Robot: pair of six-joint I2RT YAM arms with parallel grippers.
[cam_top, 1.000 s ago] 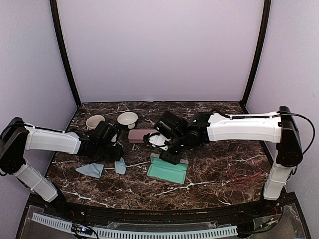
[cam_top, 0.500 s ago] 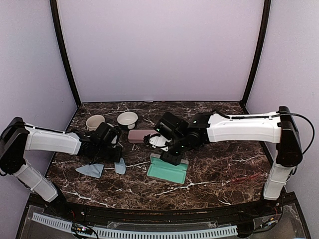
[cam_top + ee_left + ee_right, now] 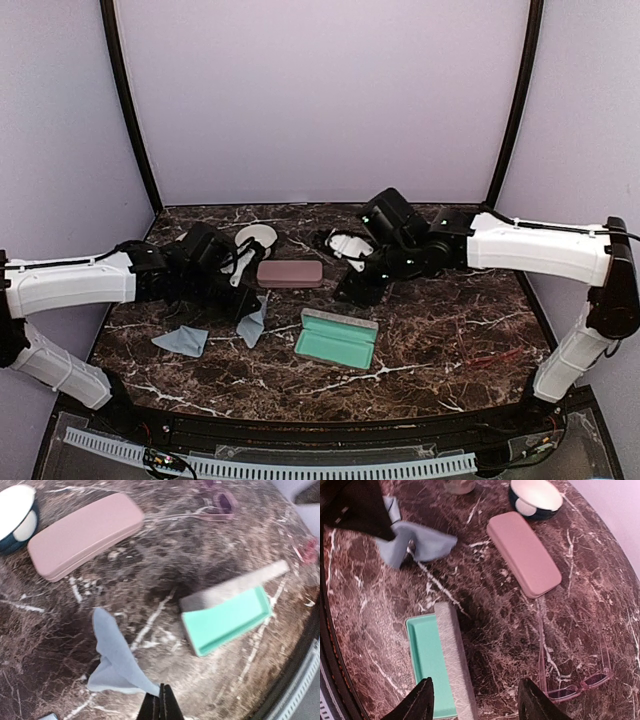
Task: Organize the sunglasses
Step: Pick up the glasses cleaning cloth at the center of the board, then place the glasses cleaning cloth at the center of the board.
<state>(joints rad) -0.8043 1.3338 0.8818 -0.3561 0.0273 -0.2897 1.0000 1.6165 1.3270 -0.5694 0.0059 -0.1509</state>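
Note:
One pair of sunglasses (image 3: 572, 682) with a thin pinkish frame and dark lenses lies on the marble just right of the closed pink case (image 3: 522, 552); the left wrist view shows this pair (image 3: 218, 502) at the top. A thin red pair (image 3: 490, 357) lies far right on the table. My left gripper (image 3: 161, 706) is shut on a corner of a light-blue cloth (image 3: 112, 655), which hangs from it (image 3: 252, 322). My right gripper (image 3: 479, 702) stands open and empty above the gap between the open case and the pinkish pair.
An open case (image 3: 337, 340) with a teal lining and a grey lid (image 3: 452, 660) sits at the centre front. A second light-blue cloth (image 3: 181, 341) lies front left. A white bowl (image 3: 255, 238) and a beige cup (image 3: 459, 485) stand behind and to the left of the pink case (image 3: 290, 273).
My left gripper has shut on the cloth and raised it off the table. The right arm has pulled up and back to the right, away from the open case.

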